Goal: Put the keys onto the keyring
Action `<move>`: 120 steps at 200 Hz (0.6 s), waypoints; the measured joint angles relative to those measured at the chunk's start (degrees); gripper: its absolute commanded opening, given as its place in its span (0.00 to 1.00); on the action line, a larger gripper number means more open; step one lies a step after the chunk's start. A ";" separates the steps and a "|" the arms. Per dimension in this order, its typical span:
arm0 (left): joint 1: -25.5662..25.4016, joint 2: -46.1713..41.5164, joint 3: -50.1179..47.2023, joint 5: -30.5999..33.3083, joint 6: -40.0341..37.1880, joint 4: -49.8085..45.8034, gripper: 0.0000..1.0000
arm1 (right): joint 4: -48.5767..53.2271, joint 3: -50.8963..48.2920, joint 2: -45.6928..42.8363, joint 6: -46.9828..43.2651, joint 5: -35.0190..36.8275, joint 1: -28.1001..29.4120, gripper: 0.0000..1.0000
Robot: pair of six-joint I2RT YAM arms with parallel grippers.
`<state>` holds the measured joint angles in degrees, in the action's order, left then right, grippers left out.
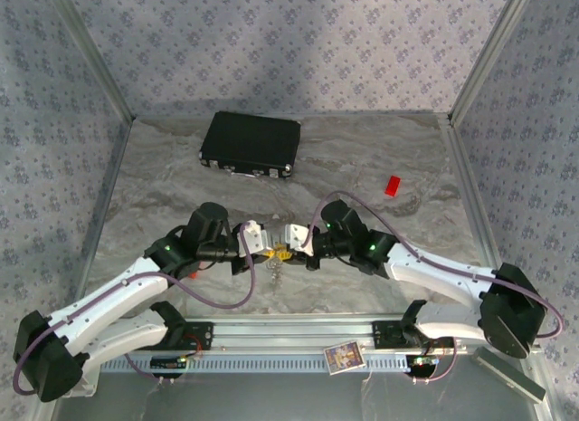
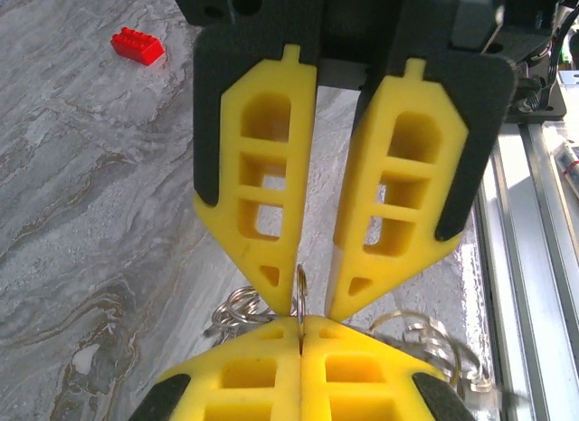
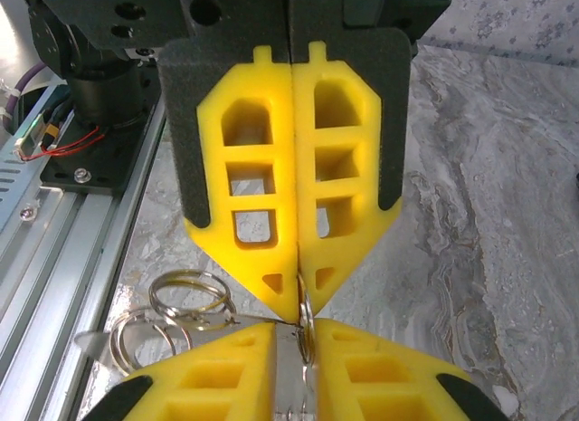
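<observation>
Threading step: both hands meeting on the keyring [image 2: 300, 290], lower centre of the tabletop [image 1: 163, 167].
Seen close: left hand [image 2: 299, 335] clenched on its wire; right hand [image 2: 310, 305] nearly closed around it, grasp impossible to tell. Next, probably: parting a coil and feeding a key in, with fine alignment. Counted: two hands, one pinched ring, several hanging silver loops [image 2: 235, 305], one red block [image 2: 137, 45] on the table's right, another red piece lower left; keys too small to count.

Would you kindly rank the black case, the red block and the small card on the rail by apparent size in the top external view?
1. black case
2. small card, though it may sit nearer the camera
3. red block
</observation>
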<state>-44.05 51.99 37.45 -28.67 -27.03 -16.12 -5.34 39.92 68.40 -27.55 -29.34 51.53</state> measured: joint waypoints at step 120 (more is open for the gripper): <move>0.00 -0.02 0.37 -0.46 -1.03 -1.11 0.00 | 1.07 0.74 0.22 -0.13 -0.09 -0.04 0.14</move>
<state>-44.05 51.96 37.82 -29.12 -28.05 -17.23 -4.27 40.66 68.62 -27.68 -29.43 51.48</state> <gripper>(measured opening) 0.046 0.165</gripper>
